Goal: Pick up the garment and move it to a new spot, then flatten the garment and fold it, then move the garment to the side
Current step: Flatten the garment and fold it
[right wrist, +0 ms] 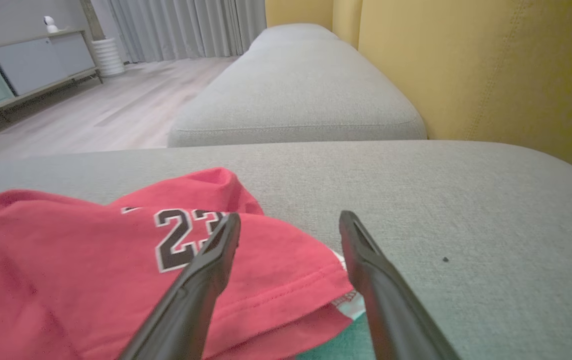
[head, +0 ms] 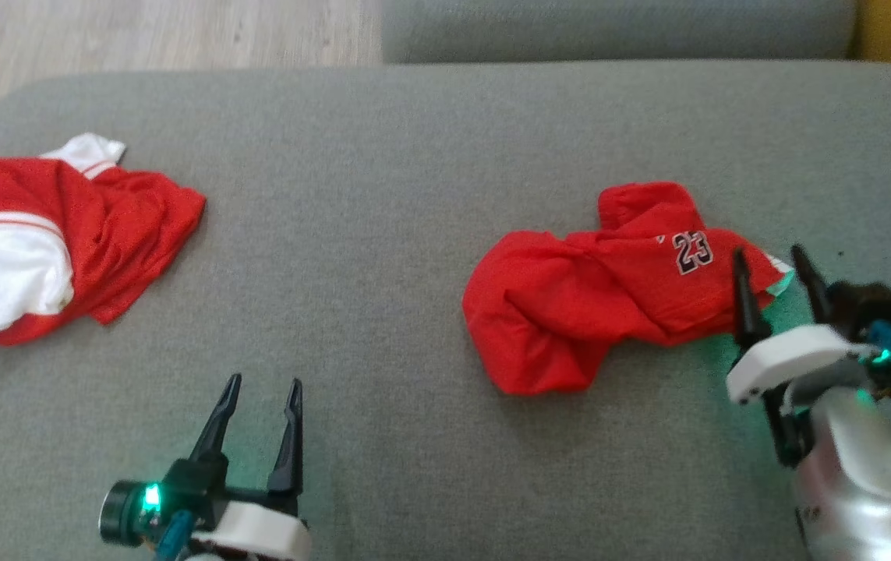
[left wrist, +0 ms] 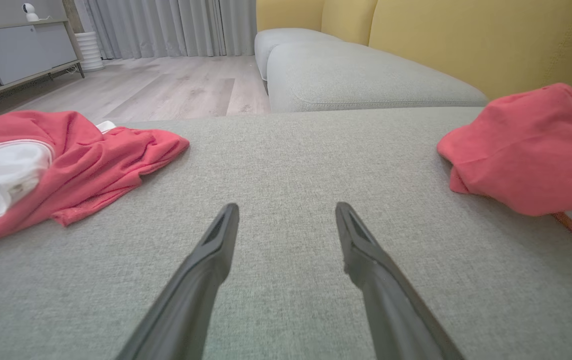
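A crumpled red garment (head: 609, 288) printed with the number 23 lies on the grey sofa cushion (head: 383, 195), right of centre. My right gripper (head: 769, 253) stands open at its right hem. In the right wrist view one finger (right wrist: 215, 260) hangs over the red garment (right wrist: 90, 260), and the other finger (right wrist: 366, 265) is over bare cushion, with the garment's right hem end between them. My left gripper (head: 262, 382) is open over the bare cushion near the front, well left of the garment. In the left wrist view the left gripper (left wrist: 287, 210) points across the cushion, with the garment (left wrist: 526, 150) at the right.
A second red and white garment (head: 47, 241) lies bunched at the cushion's left end, also visible as the red and white garment (left wrist: 65, 160). A further grey cushion (right wrist: 296, 90) and the yellow backrest (right wrist: 491, 75) lie beyond. Wooden floor (left wrist: 165, 85) lies past the far edge.
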